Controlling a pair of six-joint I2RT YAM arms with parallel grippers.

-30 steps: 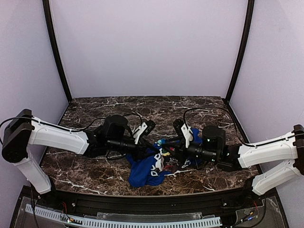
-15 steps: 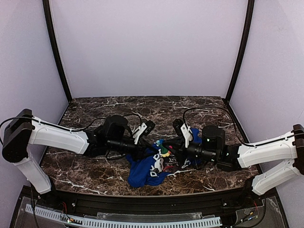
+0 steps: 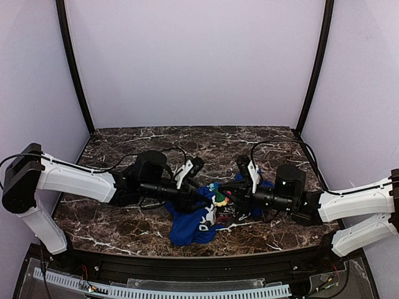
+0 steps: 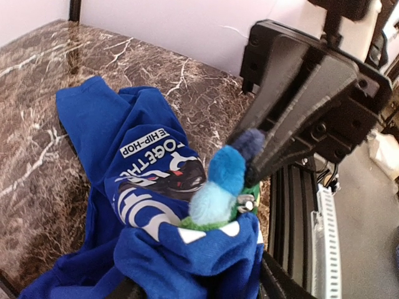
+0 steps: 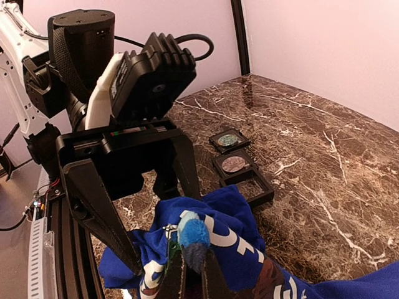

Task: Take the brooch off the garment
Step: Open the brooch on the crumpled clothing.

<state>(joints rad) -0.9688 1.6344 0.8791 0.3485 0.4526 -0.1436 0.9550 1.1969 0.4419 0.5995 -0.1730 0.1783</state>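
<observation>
So the brooch (image 4: pixel 218 187) is this fuzzy little thing, dark blue tip, light blue middle, green base, poking up out of a bunched fold of the blue printed garment (image 4: pixel 124 162), about mid-desk between the two arms. The right hand (image 4: pixel 255 156) has its fingers pinched tight on the dark blue tip. Honestly can't tell whether the pin is out of the cloth or not. The left hand (image 3: pixel 201 194) has its fingers spread apart, with the bunched fabric sitting between them. The rest of the shirt lies crumpled on the dark marble desk (image 3: pixel 124 224). Three small square trays (image 5: pixel 234 163) sit in a row just past the shirt.
</observation>
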